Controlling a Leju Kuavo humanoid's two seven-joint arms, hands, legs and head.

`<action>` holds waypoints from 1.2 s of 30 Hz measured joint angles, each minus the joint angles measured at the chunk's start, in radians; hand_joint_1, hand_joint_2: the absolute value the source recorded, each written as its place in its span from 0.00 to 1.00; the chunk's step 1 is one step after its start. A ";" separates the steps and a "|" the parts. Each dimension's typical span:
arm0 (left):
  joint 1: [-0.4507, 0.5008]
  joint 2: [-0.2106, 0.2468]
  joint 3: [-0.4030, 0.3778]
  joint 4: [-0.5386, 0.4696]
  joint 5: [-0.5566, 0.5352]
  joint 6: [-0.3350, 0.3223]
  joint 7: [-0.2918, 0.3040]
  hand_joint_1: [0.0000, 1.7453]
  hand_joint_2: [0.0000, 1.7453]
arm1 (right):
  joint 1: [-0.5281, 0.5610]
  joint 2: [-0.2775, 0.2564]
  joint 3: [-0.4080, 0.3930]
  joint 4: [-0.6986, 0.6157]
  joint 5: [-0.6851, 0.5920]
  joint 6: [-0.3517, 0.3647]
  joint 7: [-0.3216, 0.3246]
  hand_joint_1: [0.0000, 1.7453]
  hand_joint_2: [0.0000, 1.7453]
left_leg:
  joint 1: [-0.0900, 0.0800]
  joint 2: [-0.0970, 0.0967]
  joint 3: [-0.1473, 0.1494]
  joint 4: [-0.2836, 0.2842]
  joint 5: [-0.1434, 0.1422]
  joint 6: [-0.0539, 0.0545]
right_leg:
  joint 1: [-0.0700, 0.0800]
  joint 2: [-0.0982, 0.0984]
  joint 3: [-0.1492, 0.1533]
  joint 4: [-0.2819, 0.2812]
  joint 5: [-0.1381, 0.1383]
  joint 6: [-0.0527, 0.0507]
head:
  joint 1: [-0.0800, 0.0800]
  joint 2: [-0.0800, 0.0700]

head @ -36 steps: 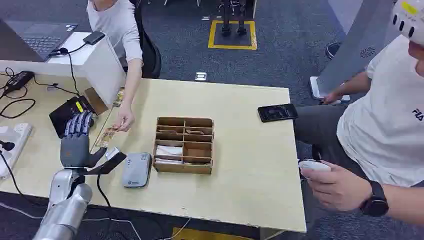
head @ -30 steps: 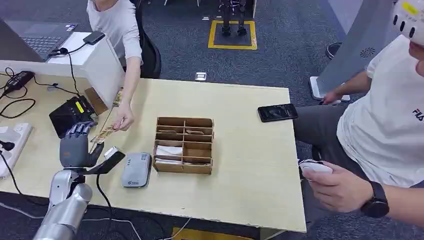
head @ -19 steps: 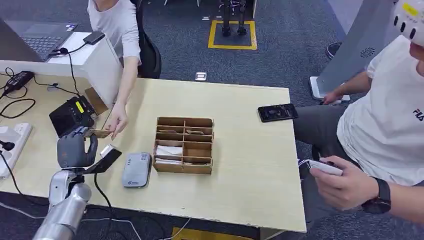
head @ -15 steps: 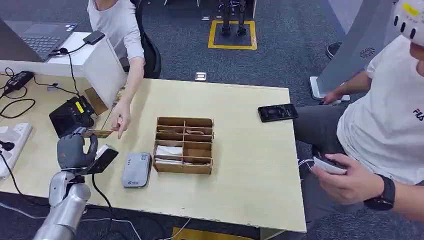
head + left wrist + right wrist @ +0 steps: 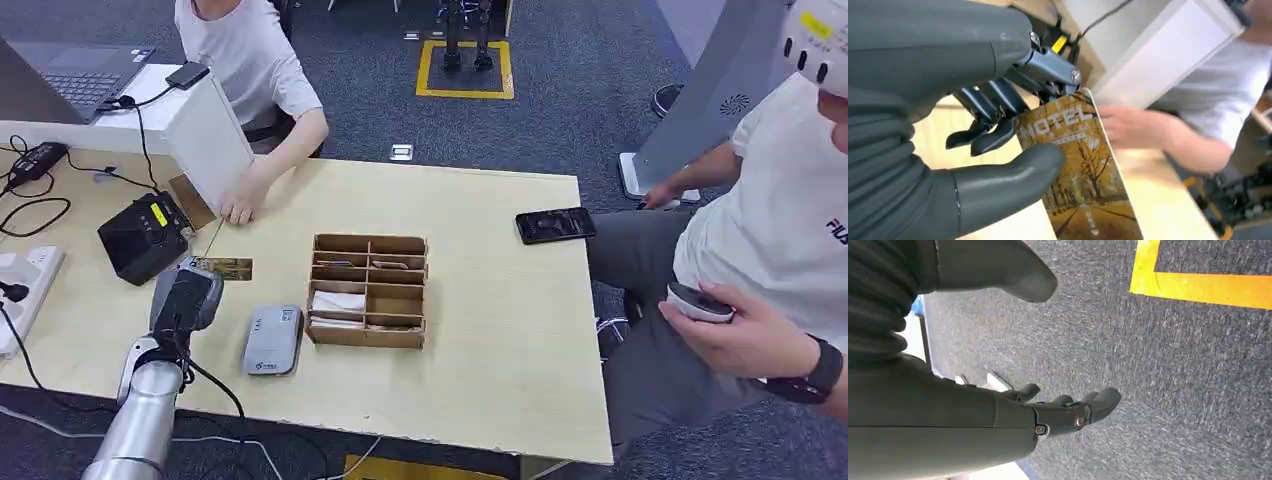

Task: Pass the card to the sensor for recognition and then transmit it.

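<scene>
Left hand point(image 5: 948, 125): hotel key card point(image 5: 1075, 165) pinched between thumb and fingers point(image 5: 993, 122), one end left exposed for the card reader point(image 5: 273, 340).
Right hand point(image 5: 998, 425): nothing held, fingers loosely spread, hung over the floor.

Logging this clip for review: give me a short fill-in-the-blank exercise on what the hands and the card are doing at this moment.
1. The left hand holds a card printed with the word ____.
2. On the table, the grey card reader lies between the left arm and the wooden ____.
3. The right hand holds ____, hanging above grey carpet.
4. The black phone lies near the table's ____ edge.

Missing words: HOTEL; organizer box; nothing; right
</scene>
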 joint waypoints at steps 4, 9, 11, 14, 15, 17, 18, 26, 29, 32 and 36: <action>0.028 -0.011 -0.007 -0.039 0.006 -0.021 0.018 1.00 1.00 | 0.001 0.002 -0.012 0.000 0.000 -0.002 0.000 0.00 1.00 | 0.000 0.000 0.000 0.000 0.000 0.000 | 0.000 0.000 0.000 0.000 0.000 0.000 | 0.000 0.000; 0.098 -0.011 -0.038 -0.105 0.031 -0.083 0.061 1.00 1.00 | 0.006 0.004 -0.033 0.000 -0.002 -0.008 0.003 0.00 1.00 | 0.000 0.000 0.000 0.000 0.000 0.000 | 0.000 0.000 0.000 0.000 0.000 0.000 | 0.000 0.000; 0.135 -0.010 -0.056 -0.138 0.015 -0.077 0.060 1.00 1.00 | 0.009 0.006 -0.042 0.000 -0.002 -0.013 0.012 0.00 1.00 | 0.000 0.000 0.000 0.000 0.000 0.000 | 0.000 0.000 0.000 0.000 0.000 0.000 | 0.000 0.000; 0.170 -0.006 -0.075 -0.162 -0.005 -0.071 0.061 1.00 1.00 | 0.010 0.008 -0.051 0.000 0.000 -0.014 0.017 0.00 1.00 | 0.000 0.000 0.000 0.000 0.000 0.000 | 0.000 0.000 0.000 0.000 0.000 0.000 | 0.000 0.000; 0.178 -0.005 -0.078 -0.165 -0.008 -0.069 0.061 1.00 1.00 | 0.010 0.009 -0.054 0.000 0.000 -0.014 0.018 0.00 1.00 | 0.000 0.000 0.000 0.000 0.000 0.000 | 0.000 0.000 0.000 0.000 0.000 0.000 | 0.000 0.000; 0.192 0.002 -0.083 -0.168 -0.024 -0.063 0.061 1.00 1.00 | 0.010 0.010 -0.061 0.000 0.001 -0.014 0.018 0.00 1.00 | 0.000 0.000 0.000 0.000 0.000 0.000 | 0.000 0.000 0.000 0.000 0.000 0.000 | 0.000 0.000; 0.198 0.006 -0.085 -0.168 -0.032 -0.060 0.060 1.00 1.00 | 0.011 0.011 -0.064 0.000 0.001 -0.014 0.018 0.00 1.00 | 0.000 0.000 0.000 0.000 0.000 0.000 | 0.000 0.000 0.000 0.000 0.000 0.000 | 0.000 0.000; 0.233 0.018 -0.089 -0.168 -0.094 -0.027 0.057 1.00 1.00 | 0.011 0.012 -0.079 0.000 0.006 -0.014 0.020 0.00 1.00 | 0.000 0.000 0.000 0.000 0.000 0.000 | 0.000 0.000 0.000 0.000 0.000 0.000 | 0.000 0.000; 0.235 0.018 -0.090 -0.168 -0.120 -0.015 0.057 1.00 1.00 | 0.011 0.013 -0.084 0.000 0.009 -0.014 0.020 0.00 1.00 | 0.000 0.000 0.000 0.000 0.000 0.000 | 0.000 0.000 0.000 0.000 0.000 0.000 | 0.000 0.000; 0.235 0.018 -0.091 -0.165 -0.171 0.018 0.057 1.00 1.00 | 0.011 0.013 -0.086 0.000 0.022 -0.014 0.019 0.00 1.00 | 0.000 0.000 0.000 0.000 0.000 0.000 | 0.000 0.000 0.000 0.000 0.000 0.000 | 0.000 0.000; 0.234 0.018 -0.093 -0.159 -0.203 0.039 0.057 1.00 1.00 | 0.010 0.013 -0.092 0.000 0.024 -0.014 0.017 0.00 1.00 | 0.000 0.000 0.000 0.000 0.000 0.000 | 0.000 -0.001 0.000 0.000 0.000 0.000 | 0.000 0.000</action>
